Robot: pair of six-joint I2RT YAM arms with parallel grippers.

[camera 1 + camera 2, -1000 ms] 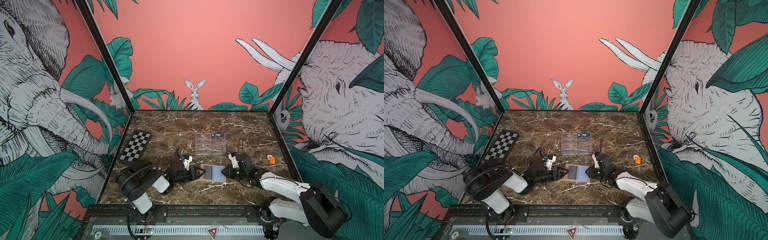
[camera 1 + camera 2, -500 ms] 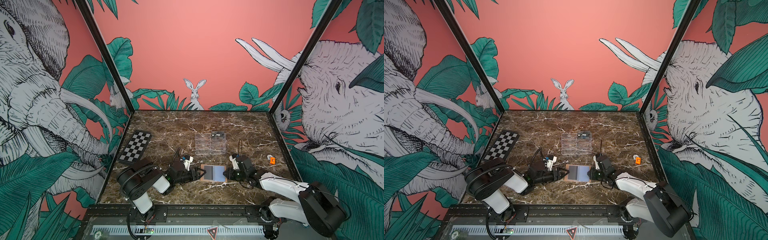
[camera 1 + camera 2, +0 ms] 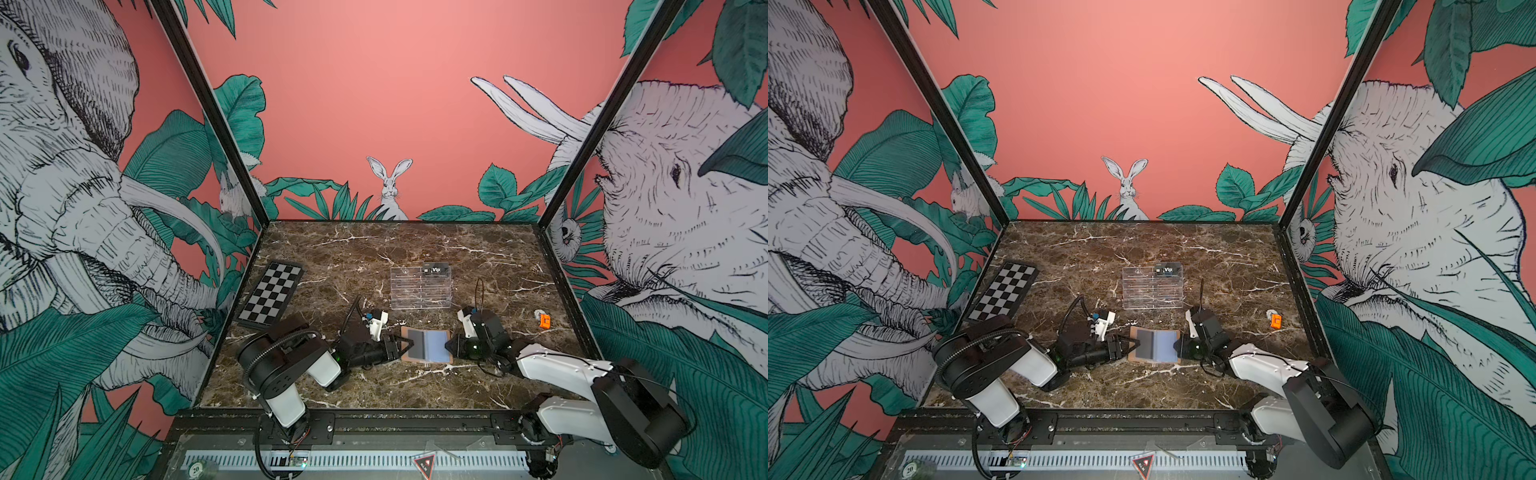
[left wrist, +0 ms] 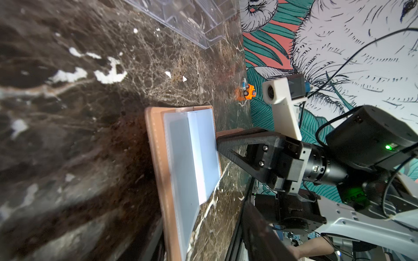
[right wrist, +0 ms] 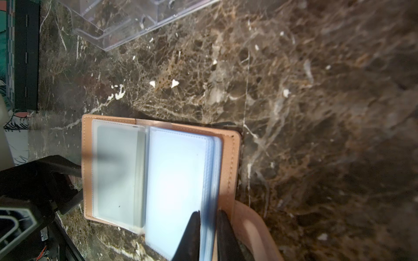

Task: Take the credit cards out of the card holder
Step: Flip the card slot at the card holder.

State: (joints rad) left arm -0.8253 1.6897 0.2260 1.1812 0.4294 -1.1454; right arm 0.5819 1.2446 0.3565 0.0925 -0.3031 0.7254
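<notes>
Logging left to right in a top view: chequered board (image 3: 272, 297) left of centre. Next my left gripper (image 3: 404, 348), jaws apart, tips at the left edge of the card holder (image 3: 432, 347), which lies open low-centre on the marble. I see a pale grey card (image 5: 117, 176) in its left sleeve. Above it, a Vip card (image 3: 435, 270) stands on the clear stand (image 3: 419, 291). Then my right gripper (image 3: 449, 348), pinching the right-hand sleeves (image 5: 212, 171). Orange toy (image 3: 545, 321) at right.

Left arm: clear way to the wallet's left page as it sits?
Probably yes: left fingers sit open at the edge of the wallet, nothing between; right fingers pinch the opposite sleeves, clear.
</notes>
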